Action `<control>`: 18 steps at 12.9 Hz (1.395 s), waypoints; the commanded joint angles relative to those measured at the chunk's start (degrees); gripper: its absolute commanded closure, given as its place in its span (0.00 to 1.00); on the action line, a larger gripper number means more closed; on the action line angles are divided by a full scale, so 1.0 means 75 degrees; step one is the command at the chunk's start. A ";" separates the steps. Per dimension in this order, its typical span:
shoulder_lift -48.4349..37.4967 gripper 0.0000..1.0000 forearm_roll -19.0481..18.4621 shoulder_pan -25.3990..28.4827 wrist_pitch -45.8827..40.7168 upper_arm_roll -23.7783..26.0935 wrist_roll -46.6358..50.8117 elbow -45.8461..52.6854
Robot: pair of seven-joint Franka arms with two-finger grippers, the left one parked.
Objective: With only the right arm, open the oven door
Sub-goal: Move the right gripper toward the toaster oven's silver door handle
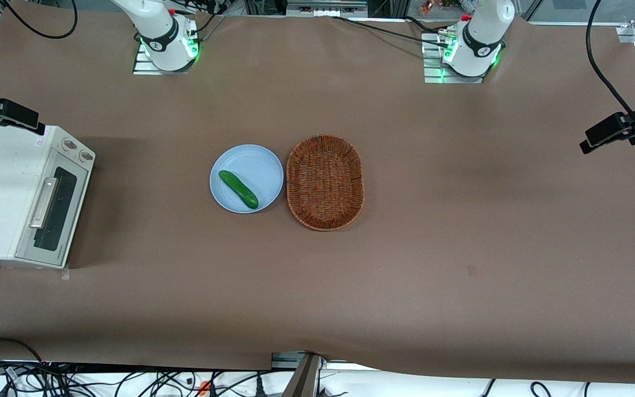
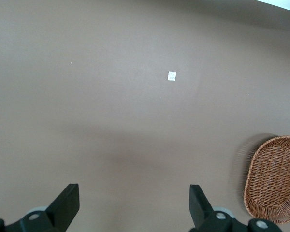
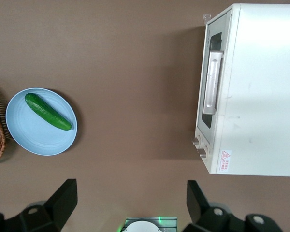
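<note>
The cream-white toaster oven point(image 1: 3, 193) stands at the working arm's end of the table. Its oven door point(image 1: 53, 212) is closed flat against the oven, dark glass window and silver bar handle point(image 1: 43, 203) facing the middle of the table. The wrist view looks down on the same oven door point(image 3: 209, 82) and handle point(image 3: 213, 82). The lower segment of the right arm point(image 1: 157, 27) shows in the front view; the gripper is at the left edge of that frame. My gripper point(image 3: 130, 200) hangs high above bare table, well clear of the oven, open wide and holding nothing.
A light blue plate point(image 1: 262, 162) carrying a green cucumber point(image 1: 238, 189) sits mid-table, with an oval wicker basket point(image 1: 324, 182) beside it. Two knobs point(image 1: 77, 150) sit on the oven's front strip. Black grippers hang at both table ends.
</note>
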 commanded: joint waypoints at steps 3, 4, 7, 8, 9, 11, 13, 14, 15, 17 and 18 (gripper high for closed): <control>-0.0011 0.00 -0.0023 -0.0115 -0.0017 0.0140 0.0057 0.0045; -0.0011 0.00 -0.0023 -0.0115 -0.0017 0.0140 0.0057 0.0045; -0.0011 0.00 -0.0023 -0.0080 -0.0098 0.0151 0.0034 -0.0013; 0.0036 0.00 -0.0023 -0.0057 -0.0099 0.0163 0.0011 -0.0037; 0.0083 0.00 -0.0023 -0.0057 -0.0157 0.0163 0.0010 -0.0060; 0.0153 0.00 -0.0023 0.0002 -0.0449 0.0175 0.0045 -0.0084; 0.0212 0.00 -0.0023 0.0037 -0.0462 0.0175 0.0045 -0.0095; 0.0247 0.00 -0.0011 0.0037 -0.0462 0.0175 0.0045 -0.0095; 0.0293 0.00 -0.0011 0.0049 -0.0462 0.0175 0.0045 -0.0095; 0.0341 0.00 -0.0011 0.0072 -0.0509 0.0186 0.0069 -0.0107; 0.0364 0.00 -0.0011 0.0119 -0.0509 0.0198 0.0069 -0.0154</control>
